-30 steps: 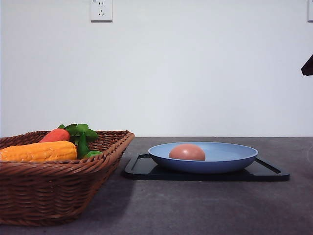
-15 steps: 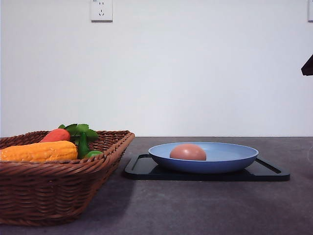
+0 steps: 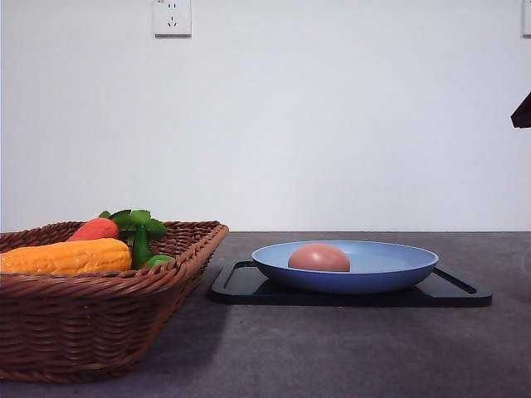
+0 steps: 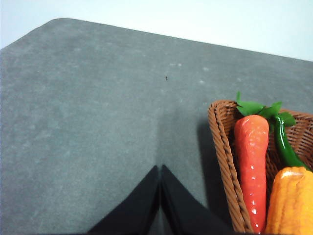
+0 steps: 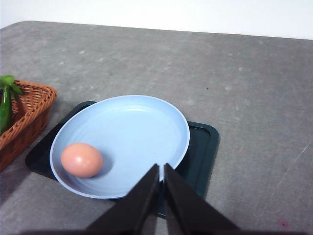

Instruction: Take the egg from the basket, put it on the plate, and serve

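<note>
since the egg (image 5: 81, 159) already lies in the plate (image 5: 146, 122), lower left of the right wrist frame, i judge serving is next: both grippers (image 5: 161, 188) (image 4: 160, 196) have jaws together, so one must open for the plate's rim.

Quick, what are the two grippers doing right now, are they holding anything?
Left gripper: shut, holding nothing.
Right gripper: shut, holding nothing; the egg lies in the plate.
</note>
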Tool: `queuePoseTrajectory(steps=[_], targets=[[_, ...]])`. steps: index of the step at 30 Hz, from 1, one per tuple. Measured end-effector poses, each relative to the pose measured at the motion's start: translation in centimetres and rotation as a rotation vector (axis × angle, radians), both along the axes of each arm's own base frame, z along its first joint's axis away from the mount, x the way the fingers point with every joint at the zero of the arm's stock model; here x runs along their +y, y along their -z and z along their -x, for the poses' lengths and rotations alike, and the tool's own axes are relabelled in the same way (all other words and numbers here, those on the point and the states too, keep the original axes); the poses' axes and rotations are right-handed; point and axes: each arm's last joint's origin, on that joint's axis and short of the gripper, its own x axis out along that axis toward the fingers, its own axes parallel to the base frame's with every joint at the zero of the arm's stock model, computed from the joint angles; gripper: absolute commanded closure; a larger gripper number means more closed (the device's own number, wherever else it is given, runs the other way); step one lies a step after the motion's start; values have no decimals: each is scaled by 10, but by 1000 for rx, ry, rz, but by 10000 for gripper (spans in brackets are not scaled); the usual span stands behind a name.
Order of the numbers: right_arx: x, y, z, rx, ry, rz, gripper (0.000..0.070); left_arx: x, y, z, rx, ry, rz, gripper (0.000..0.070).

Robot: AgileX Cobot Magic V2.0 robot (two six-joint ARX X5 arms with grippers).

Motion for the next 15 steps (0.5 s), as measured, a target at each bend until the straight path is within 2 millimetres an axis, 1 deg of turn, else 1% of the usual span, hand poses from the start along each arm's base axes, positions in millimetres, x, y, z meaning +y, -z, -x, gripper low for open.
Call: queuePoseTrajectory(steps=[5,15], targets=[[0,0,0,0,0,0,700,0,10,0,2,2,3,700],[0,0,0,0,0,0,700,0,11,0,4,6,8,700]])
